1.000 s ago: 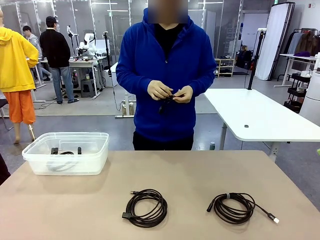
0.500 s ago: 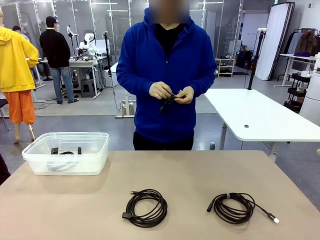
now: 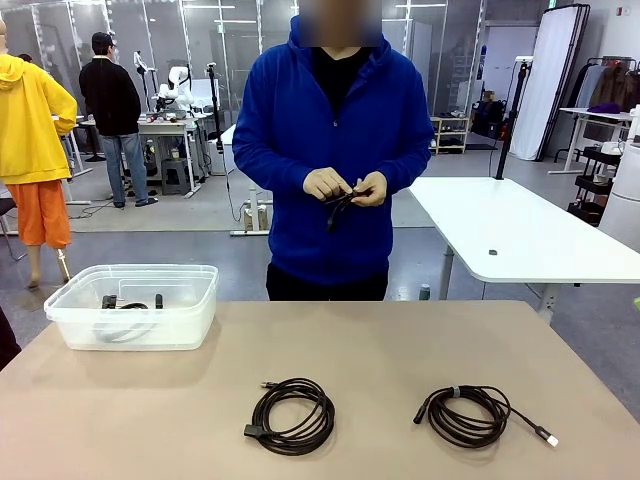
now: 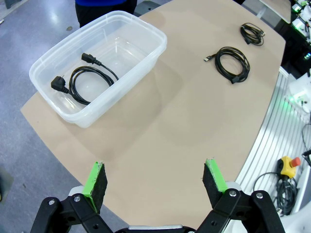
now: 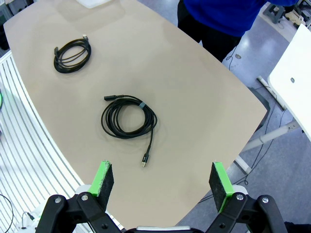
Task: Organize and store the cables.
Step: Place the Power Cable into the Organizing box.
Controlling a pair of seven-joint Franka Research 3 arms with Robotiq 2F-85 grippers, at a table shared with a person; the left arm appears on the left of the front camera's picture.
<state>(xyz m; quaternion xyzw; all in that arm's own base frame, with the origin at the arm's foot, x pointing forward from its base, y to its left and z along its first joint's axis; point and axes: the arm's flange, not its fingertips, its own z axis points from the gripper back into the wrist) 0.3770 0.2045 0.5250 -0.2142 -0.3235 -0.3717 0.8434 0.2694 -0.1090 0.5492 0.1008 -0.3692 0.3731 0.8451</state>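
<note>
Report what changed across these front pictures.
Almost nothing: the person's hands shift slightly, working a black cable at chest height. The middle coil, the right coil, the plastic bin and the cord inside it stayed put.

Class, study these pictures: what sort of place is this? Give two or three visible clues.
Most likely a robotics lab or workshop: a red emergency-stop button sits beside the table, a white workbench stands on the open floor, and glass partitions line the back.

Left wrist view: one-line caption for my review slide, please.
Open left gripper above the table; one cable in the clear bin, a near coil and a far coil lying beyond.
</note>
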